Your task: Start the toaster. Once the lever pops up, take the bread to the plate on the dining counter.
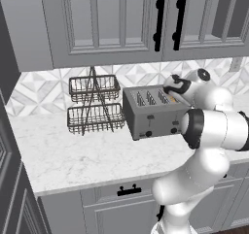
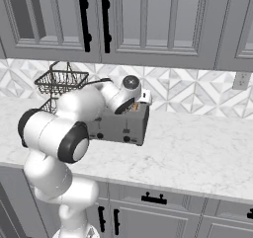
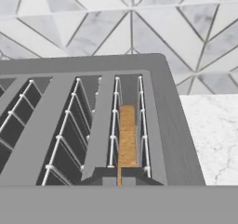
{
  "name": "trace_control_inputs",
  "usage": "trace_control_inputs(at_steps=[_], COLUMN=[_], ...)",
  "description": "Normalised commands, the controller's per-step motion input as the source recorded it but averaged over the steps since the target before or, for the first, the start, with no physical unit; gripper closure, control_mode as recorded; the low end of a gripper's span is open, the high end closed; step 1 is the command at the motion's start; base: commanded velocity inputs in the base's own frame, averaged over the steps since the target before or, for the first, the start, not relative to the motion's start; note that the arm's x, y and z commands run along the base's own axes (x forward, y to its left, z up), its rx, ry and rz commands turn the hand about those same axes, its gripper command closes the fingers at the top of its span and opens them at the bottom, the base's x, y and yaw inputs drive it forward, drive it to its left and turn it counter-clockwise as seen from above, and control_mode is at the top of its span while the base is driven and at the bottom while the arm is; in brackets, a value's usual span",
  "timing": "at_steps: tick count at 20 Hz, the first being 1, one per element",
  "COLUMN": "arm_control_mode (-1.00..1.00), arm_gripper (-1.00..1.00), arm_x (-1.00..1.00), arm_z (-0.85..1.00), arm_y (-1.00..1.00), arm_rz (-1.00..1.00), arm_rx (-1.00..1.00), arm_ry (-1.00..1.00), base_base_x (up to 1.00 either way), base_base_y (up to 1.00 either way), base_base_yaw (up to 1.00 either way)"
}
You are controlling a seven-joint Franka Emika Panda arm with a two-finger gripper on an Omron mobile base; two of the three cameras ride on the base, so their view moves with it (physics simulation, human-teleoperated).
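Looking down the hand view, you see the golden-brown bread slice (image 3: pixel 127 137) seated in the rightmost slot of the boxy grey metal toaster (image 1: pixel 151 114) on the white marble bench (image 1: pixel 73 155), gripper (image 3: pixel 119 177) pinched together directly above it, so lifting and plating remain.

White marble tabletop (image 1: pixel 73 160) carries two things: grey toaster (image 1: pixel 151 114) standing near the tiled back wall, and a black two-tier wire rack (image 1: pixel 95 104) just beside the toaster, on its left seen from the front.
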Motion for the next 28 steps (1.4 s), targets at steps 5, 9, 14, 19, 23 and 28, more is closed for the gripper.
trace_control_inputs(at_steps=[5, 9, 14, 19, 23, 28], arm_control_mode=[-1.0, -1.0, -1.0, -1.0, -1.0, -1.0], arm_gripper=[-1.0, -1.0, -1.0, -1.0, -1.0, -1.0], arm_x=[0.17, 0.14, 0.01, 0.0, 0.0, 0.0], arm_z=[0.0, 0.0, 0.0, 0.0, 0.0, 0.0], arm_y=[0.0, 0.0, 0.0, 0.0, 0.0, 0.0], arm_rz=[0.0, 0.0, 0.0, 0.0, 0.0, 0.0], arm_rx=[0.0, 0.0, 0.0, 0.0, 0.0, 0.0], arm_ry=[0.0, 0.0, 0.0, 0.0, 0.0, 0.0], base_base_x=[0.0, 0.0, 0.0, 0.0, 0.0, 0.0], base_base_y=[0.0, 0.0, 0.0, 0.0, 0.0, 0.0], base_base_yaw=[0.0, 0.0, 0.0, 0.0, 0.0, 0.0])
